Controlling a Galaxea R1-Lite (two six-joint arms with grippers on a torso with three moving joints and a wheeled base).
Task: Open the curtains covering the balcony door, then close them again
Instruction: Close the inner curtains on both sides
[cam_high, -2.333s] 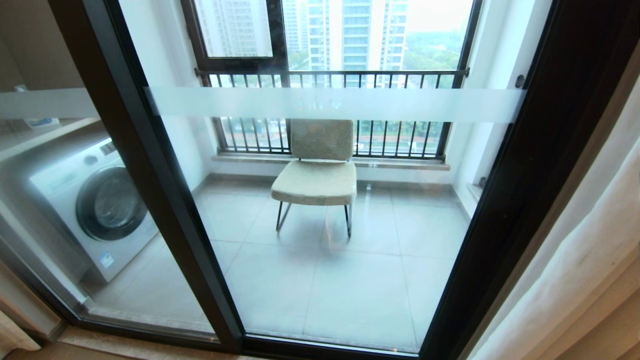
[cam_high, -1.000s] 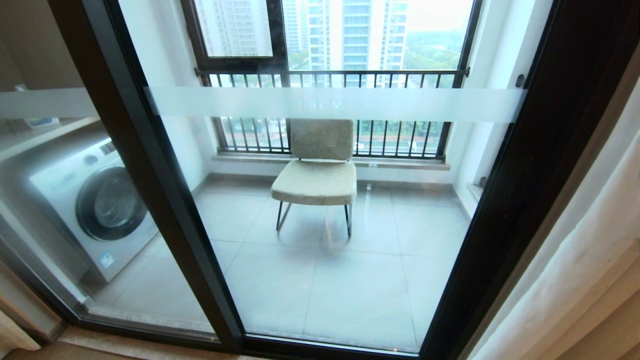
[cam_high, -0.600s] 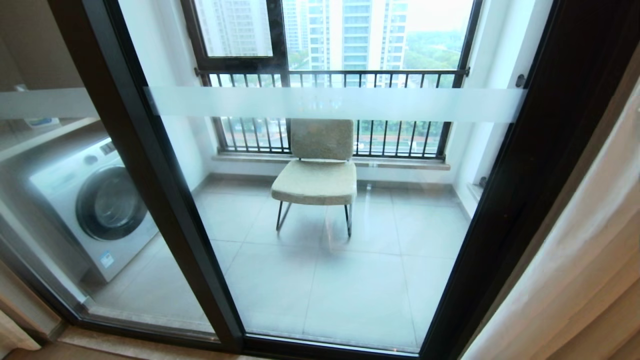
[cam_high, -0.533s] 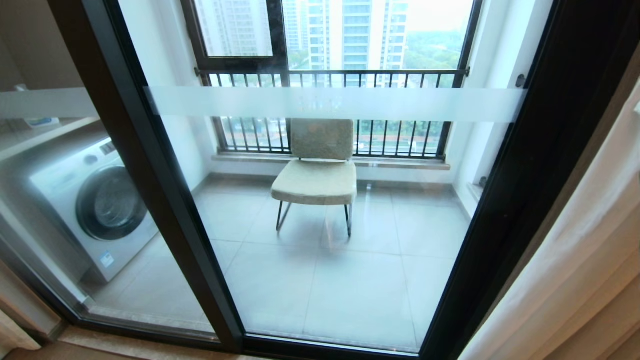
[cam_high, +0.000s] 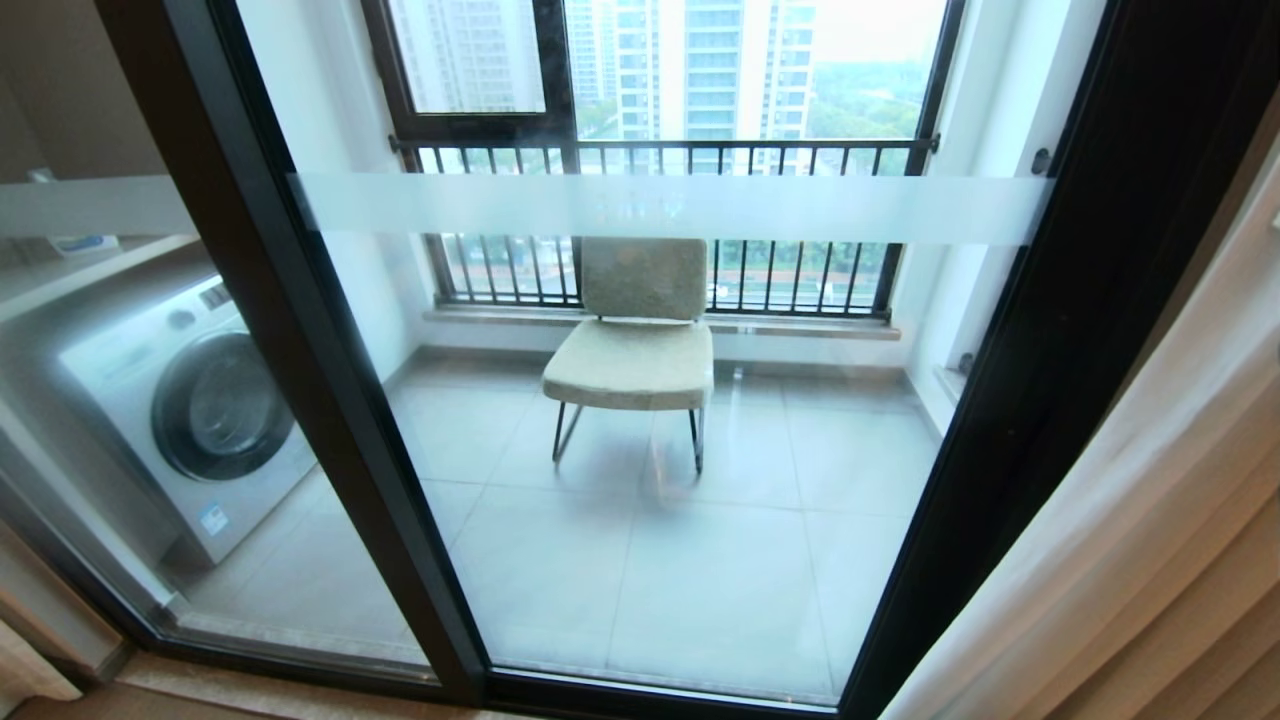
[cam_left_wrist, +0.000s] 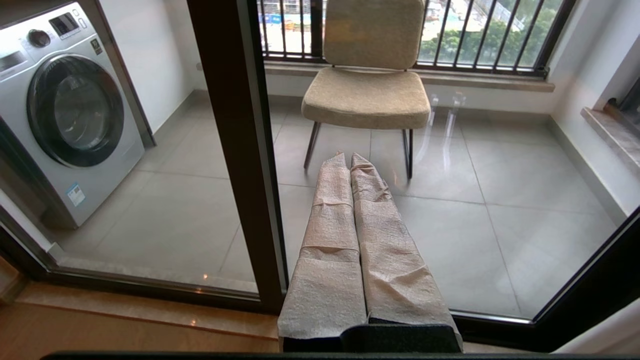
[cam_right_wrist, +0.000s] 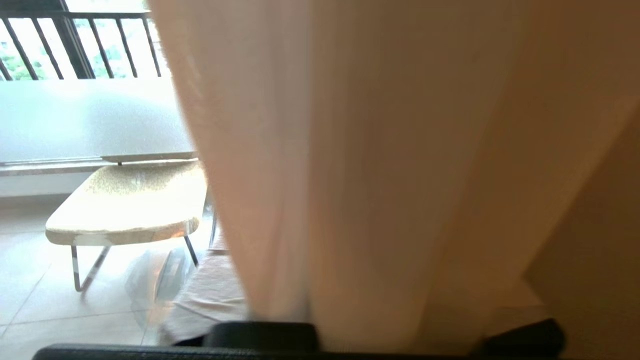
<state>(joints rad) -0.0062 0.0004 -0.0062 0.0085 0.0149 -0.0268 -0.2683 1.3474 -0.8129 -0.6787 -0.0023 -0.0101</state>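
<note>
The balcony door (cam_high: 620, 560) fills the head view: clear glass in dark frames (cam_high: 300, 330), with a frosted band (cam_high: 660, 208) across it. The curtains (cam_high: 1150, 500) hang bunched at the right edge, leaving the panes uncovered. Neither arm shows in the head view. In the right wrist view the curtains (cam_right_wrist: 375, 150) fall in beige folds straight down into my right gripper (cam_right_wrist: 345, 300) and hide most of it. My left gripper (cam_left_wrist: 349, 156), wrapped in pale cloth, is shut on nothing and points low at the door glass (cam_left_wrist: 500, 225).
Behind the glass stand a beige chair (cam_high: 635, 340) in the middle and a washing machine (cam_high: 190, 410) at the left. A barred window (cam_high: 660, 150) closes the balcony's far side. A wooden sill (cam_high: 250, 690) runs along the foot of the door.
The curtain's edge at the lower right has swung leftwards, farther over the dark door frame. The door, the chair and the washing machine have not moved.
</note>
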